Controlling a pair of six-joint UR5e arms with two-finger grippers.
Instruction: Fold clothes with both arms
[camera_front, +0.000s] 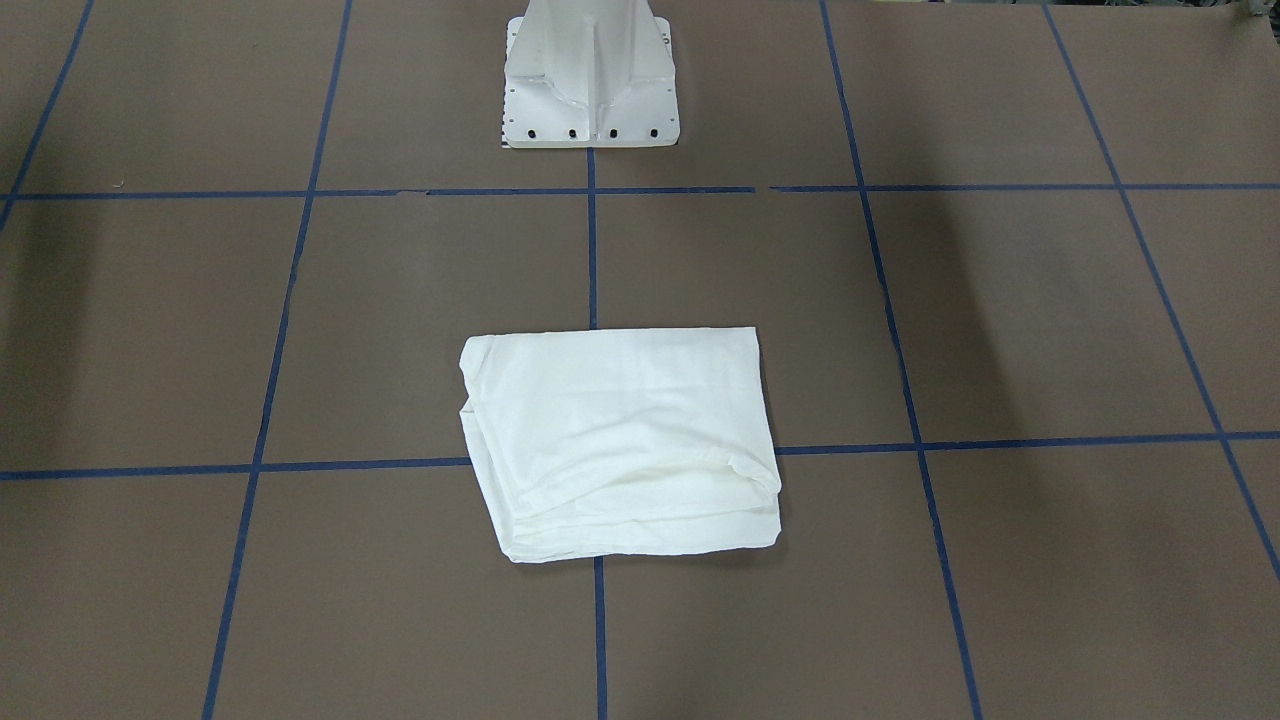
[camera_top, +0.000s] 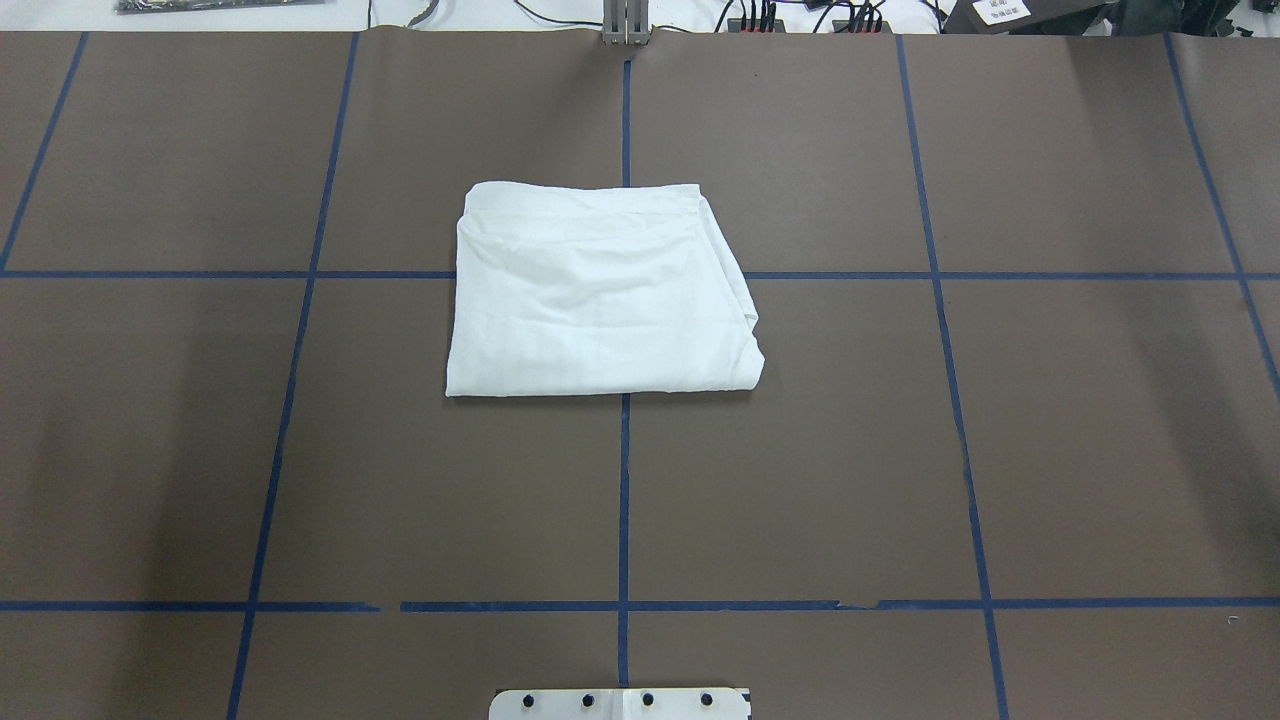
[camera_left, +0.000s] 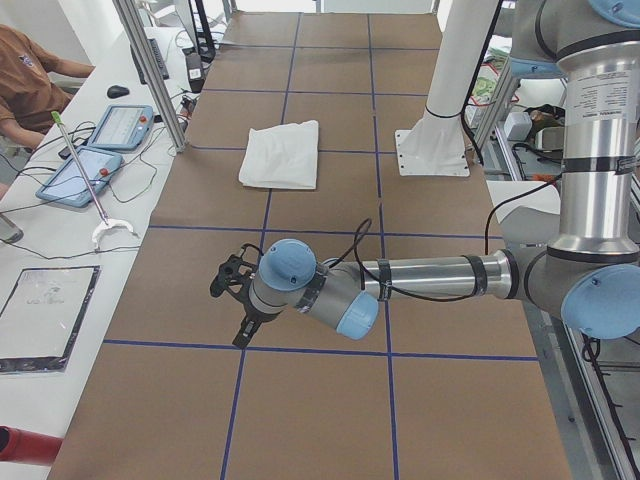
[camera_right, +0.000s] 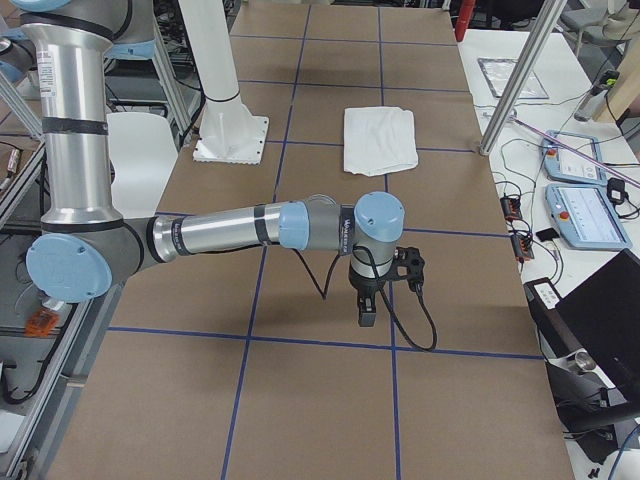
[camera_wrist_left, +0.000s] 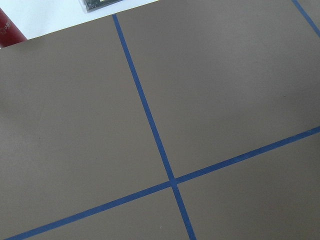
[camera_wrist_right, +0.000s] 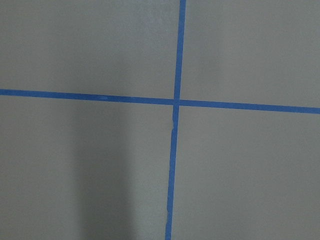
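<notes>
So, folded white T-shirt lies flat mid-table across the centre tape line, well apart from both arms. Left gripper and right gripper hang over bare table, no cloth in either; can't tell how wide either stands

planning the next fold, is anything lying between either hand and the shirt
No, nothing visible does. The folded shirt lies mid-table; only brown table with blue tape lines separates it from the left hand and right hand.
</notes>
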